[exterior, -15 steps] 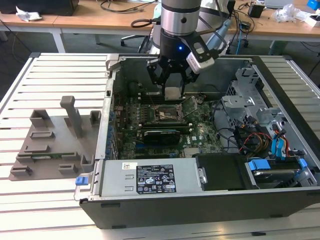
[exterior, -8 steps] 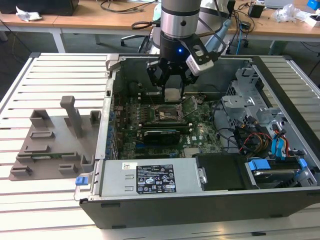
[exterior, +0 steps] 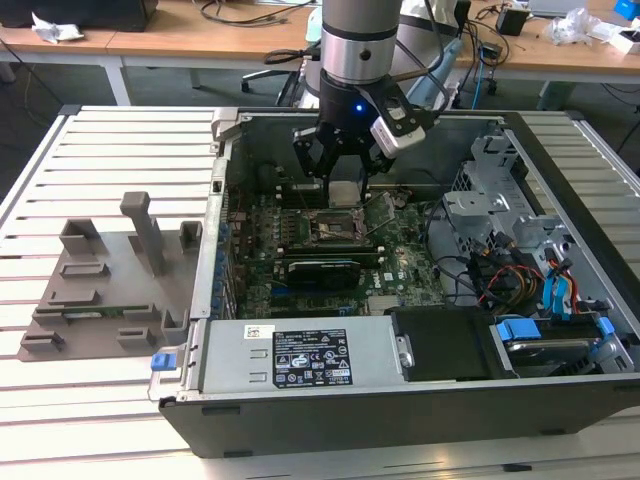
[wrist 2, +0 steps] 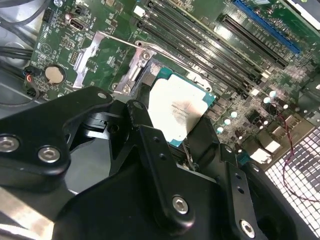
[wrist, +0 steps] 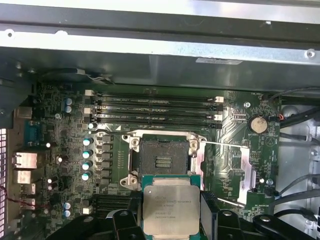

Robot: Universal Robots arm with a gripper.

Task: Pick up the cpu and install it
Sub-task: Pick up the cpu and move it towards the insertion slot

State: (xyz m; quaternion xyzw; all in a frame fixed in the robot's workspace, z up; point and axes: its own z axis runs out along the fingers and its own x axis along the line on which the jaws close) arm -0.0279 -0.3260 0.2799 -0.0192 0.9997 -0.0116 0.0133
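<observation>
**Cpu (wrist: 171, 207) pinched in the claw (wrist: 171, 225) over the open socket (wrist: 157, 161)**

The claw is closed on the cpu, its black fingers (wrist 2: 142, 125) pressing two opposite edges. The pale silvery top faces up, as both wrist views show. In the first wrist view the chip hangs above the motherboard (wrist: 52, 112), overlapping one edge of the socket frame. The socket's dark contact field is uncovered and the chip is not seated. The metal retention plate (wrist: 248, 172) is swung open to one side of the socket. Long black memory slots (wrist: 155, 107) run in parallel on the socket's far side from the chip. In the exterior view the arm stands over the open computer case (exterior: 400, 420), which lies on its side on a white slatted table (exterior: 100, 140). A grey holder (exterior: 110, 275) stands on the table to the exterior view's left of the case
</observation>
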